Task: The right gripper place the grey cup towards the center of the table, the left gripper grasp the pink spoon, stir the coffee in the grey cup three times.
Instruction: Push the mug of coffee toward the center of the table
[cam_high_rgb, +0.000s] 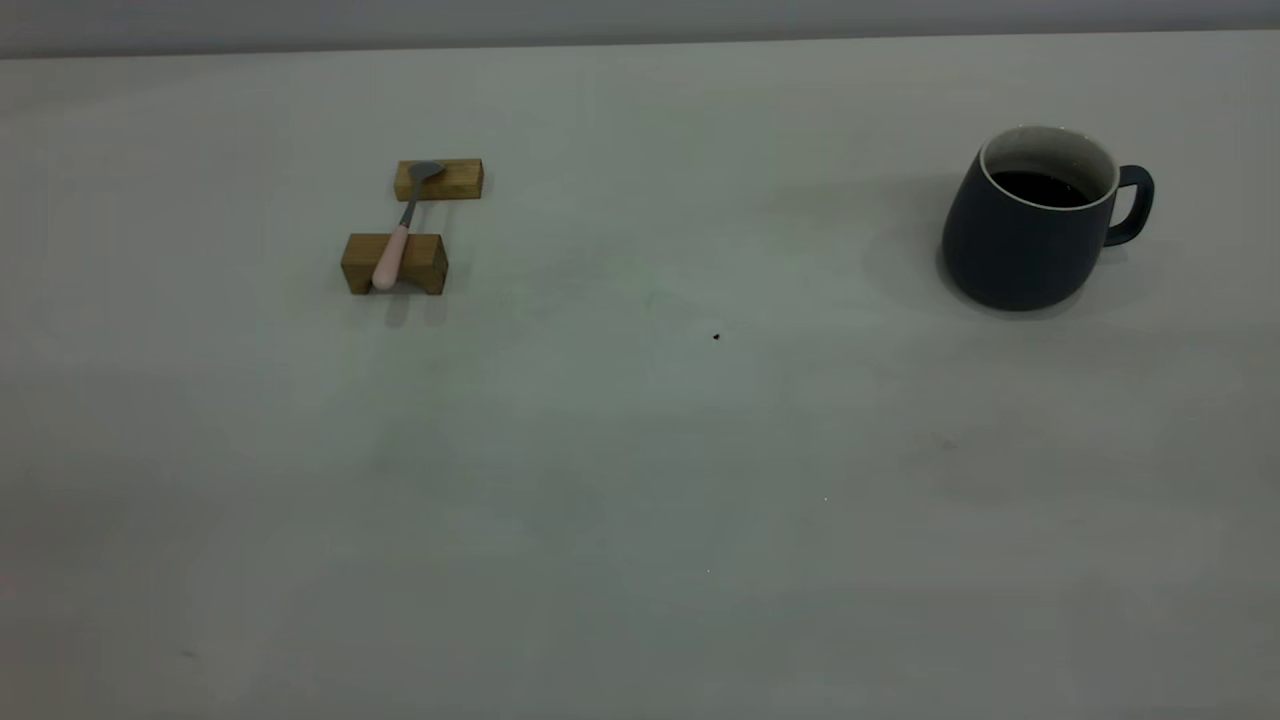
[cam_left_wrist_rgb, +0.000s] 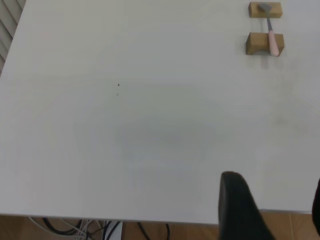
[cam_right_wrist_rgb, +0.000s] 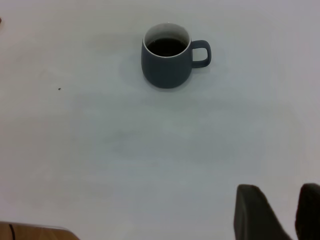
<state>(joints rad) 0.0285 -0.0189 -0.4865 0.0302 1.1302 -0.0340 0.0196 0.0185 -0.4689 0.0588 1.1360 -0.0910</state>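
Note:
The grey cup (cam_high_rgb: 1030, 240) stands upright at the far right of the table (cam_high_rgb: 640, 480), handle pointing right, with dark coffee (cam_high_rgb: 1040, 187) inside; the right wrist view shows the cup (cam_right_wrist_rgb: 167, 65) too. The pink spoon (cam_high_rgb: 398, 240) lies across two tan wooden blocks at the left, bowl on the far block; it also shows in the left wrist view as the spoon (cam_left_wrist_rgb: 271, 36). Neither arm appears in the exterior view. The left gripper (cam_left_wrist_rgb: 275, 181) hangs open over the table's near edge, far from the spoon. The right gripper (cam_right_wrist_rgb: 279, 188) is open, well short of the cup, holding nothing.
The spoon rests on a near wooden block (cam_high_rgb: 395, 263) and a far wooden block (cam_high_rgb: 440, 180). A tiny dark speck (cam_high_rgb: 716, 337) marks the table's middle. Cables (cam_left_wrist_rgb: 90, 227) and a wooden floor show below the table edge in the left wrist view.

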